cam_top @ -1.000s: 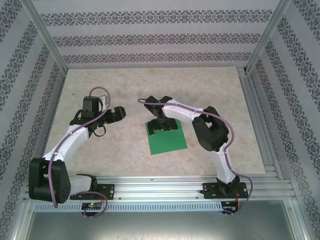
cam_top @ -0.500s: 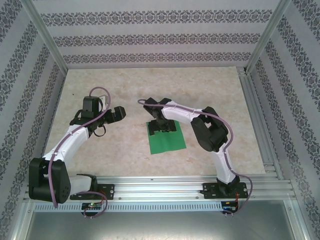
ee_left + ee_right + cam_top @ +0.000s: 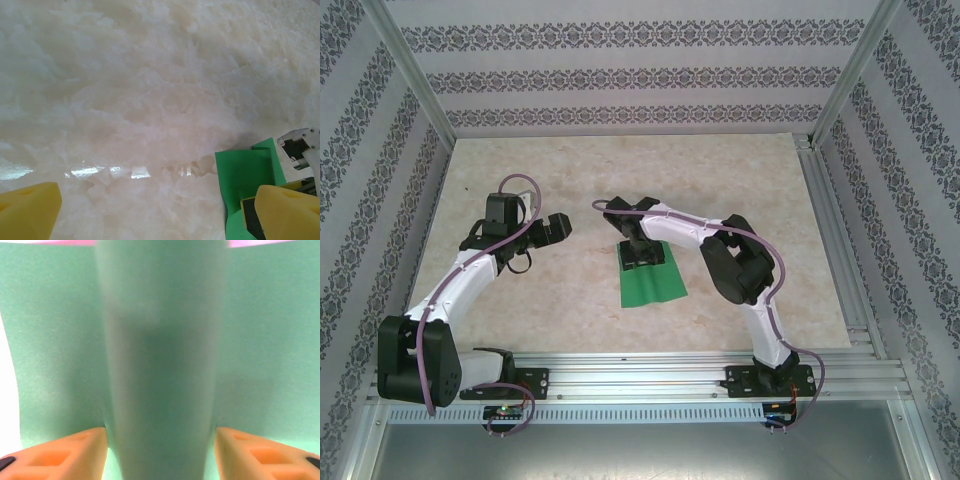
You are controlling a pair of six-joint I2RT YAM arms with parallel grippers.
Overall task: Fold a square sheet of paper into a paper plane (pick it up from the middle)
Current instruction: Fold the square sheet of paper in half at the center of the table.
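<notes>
On the pale counter [image 3: 570, 170], the square sheet of paper [image 3: 655, 288] lies near the middle, humped into a ridge. The right end effector [image 3: 160, 440] pinches that ridge between its orange fingers [image 3: 65, 447]. The left end effector [image 3: 555, 226] hangs spread wide, nearby.

Right claw [image 3: 161, 452] perhaps half-closed
</notes>
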